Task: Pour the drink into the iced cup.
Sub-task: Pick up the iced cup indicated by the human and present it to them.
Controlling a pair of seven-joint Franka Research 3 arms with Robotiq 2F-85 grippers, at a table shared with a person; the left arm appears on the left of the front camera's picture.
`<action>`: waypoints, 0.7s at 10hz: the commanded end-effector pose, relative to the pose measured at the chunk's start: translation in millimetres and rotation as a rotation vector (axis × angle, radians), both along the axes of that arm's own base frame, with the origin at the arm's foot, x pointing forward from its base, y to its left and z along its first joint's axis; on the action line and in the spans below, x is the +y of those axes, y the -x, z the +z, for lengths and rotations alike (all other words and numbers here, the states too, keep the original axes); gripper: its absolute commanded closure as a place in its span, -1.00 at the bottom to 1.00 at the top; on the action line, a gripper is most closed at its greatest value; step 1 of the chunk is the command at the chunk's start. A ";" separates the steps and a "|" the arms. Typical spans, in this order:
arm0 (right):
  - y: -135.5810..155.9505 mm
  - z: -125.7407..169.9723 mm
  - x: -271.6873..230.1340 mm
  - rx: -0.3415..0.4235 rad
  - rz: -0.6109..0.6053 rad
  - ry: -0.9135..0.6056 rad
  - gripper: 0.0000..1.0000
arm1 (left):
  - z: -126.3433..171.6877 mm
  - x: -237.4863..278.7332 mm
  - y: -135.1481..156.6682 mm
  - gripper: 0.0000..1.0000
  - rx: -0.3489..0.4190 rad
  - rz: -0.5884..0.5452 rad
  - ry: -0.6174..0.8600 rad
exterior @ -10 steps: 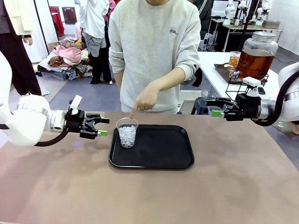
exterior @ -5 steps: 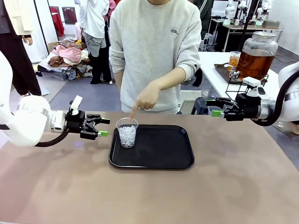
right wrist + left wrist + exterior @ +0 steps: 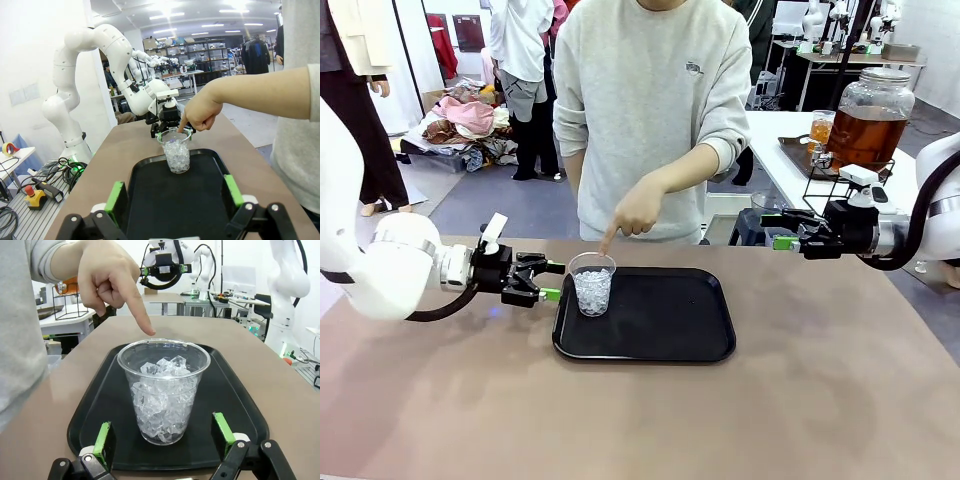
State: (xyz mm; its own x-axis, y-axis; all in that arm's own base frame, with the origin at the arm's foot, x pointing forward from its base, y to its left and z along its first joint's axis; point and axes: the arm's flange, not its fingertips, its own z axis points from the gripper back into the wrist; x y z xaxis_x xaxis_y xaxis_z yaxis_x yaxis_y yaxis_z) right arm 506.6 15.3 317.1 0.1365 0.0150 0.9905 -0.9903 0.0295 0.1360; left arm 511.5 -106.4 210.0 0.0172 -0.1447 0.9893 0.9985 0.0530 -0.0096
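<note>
So the cup [image 3: 592, 284] full of ice is standing upright on the left end of a black tray [image 3: 660, 340], in the middle of the brown tabletop [image 3: 820, 400]. The person across the tabletop has a hand [image 3: 632, 212] out, index finger pointing down right over the cup's far rim.

The left gripper [image 3: 553, 281] is level with the cup and just beside it. Its fingers are spread wide with nothing in them, and the green tips aren't touching the plastic. From the left wrist camera the cup lines up with the gap between the two fingers, about at the tips.

The right gripper [image 3: 775, 230] hangs over the far right edge of the tabletop, well apart from the tray. Its fingers are spread too, and it's empty.

The drink [image 3: 865, 138] is nowhere near the cup. The amber stuff sits in a big glass jar on a white side table off to the far right, with a small cup of the same colour [image 3: 821, 128] next to it.
</note>
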 end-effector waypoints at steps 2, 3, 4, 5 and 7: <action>-1.4 3.4 0.4 0.010 -0.004 0.007 -1.00 | -4.9 -12.9 -8.0 -1.00 -0.012 0.015 0.023; -1.4 3.4 0.4 0.010 -0.004 0.007 -1.00 | -6.4 -15.6 -9.9 -1.00 -0.009 0.013 0.019; -1.4 3.4 0.4 0.010 -0.004 0.007 -1.00 | -7.5 -18.3 -11.4 -1.00 -0.009 0.008 0.020; -1.4 3.4 0.4 0.010 -0.004 0.007 -1.00 | -8.6 -21.7 -12.6 -1.00 -0.003 0.000 0.025; -1.4 3.4 0.4 0.010 -0.004 0.007 -1.00 | -10.5 -27.4 -14.9 -1.00 -0.002 -0.001 0.028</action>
